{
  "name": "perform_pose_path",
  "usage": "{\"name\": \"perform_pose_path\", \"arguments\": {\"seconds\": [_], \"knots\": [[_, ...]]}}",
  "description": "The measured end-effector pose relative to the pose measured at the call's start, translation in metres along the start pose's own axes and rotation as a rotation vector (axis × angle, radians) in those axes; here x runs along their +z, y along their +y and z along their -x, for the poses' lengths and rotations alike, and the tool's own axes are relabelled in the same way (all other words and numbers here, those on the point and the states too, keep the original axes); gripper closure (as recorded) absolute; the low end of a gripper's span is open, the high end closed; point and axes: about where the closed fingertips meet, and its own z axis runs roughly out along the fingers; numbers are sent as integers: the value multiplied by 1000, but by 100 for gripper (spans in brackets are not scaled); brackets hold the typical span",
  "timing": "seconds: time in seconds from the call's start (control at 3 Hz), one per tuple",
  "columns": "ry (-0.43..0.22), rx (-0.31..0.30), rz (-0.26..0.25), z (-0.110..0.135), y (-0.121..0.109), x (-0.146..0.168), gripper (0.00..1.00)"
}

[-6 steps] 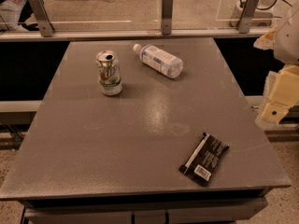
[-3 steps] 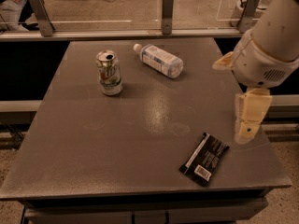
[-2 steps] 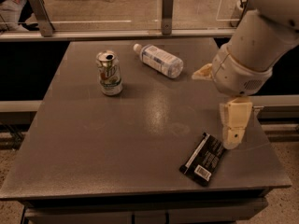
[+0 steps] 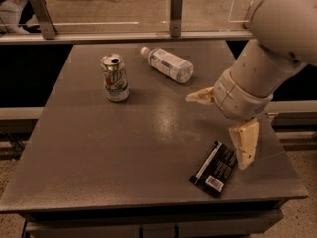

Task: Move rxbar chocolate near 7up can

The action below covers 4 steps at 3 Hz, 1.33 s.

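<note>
Gripper (image 4: 216, 133): its two fingers are spread wide with nothing between them. One fingertip (image 4: 243, 160) points down at the table (image 4: 99, 152), just beside the far right edge of the rxbar chocolate (image 4: 214, 169). The other juts sideways over bare tabletop. You have the claw above and slightly behind the bar, not around it.

Judgement: the wide spread suits a flat wrapper, since the fingers must straddle its narrow width before they pinch. You already have the claw facing nearly straight down.

Rxbar chocolate: it lies flat near the table's front right corner, with its long axis angled away from the front edge and the barcode patch at the near end. It is not yet grasped.

7up can (image 4: 115, 78): it stands upright toward the back left of the view, well apart from the bar, so the whole carry remains.

Clear bottle (image 4: 167, 63): it lies on its side near the can, behind it and to its right. Judgement: set the bar down in front of the can, where the surface is bare, to avoid nudging the bottle.
</note>
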Motion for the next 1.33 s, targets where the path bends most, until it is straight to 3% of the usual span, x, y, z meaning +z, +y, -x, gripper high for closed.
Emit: {"name": "perform_pose_path", "arguments": {"seconds": [0.33, 0.67, 1.33], "knots": [[-20, -130, -15, -7, 9, 5, 0], [3, -224, 1, -9, 17, 11, 0], [14, -269, 2, -2, 16, 12, 0]]}}
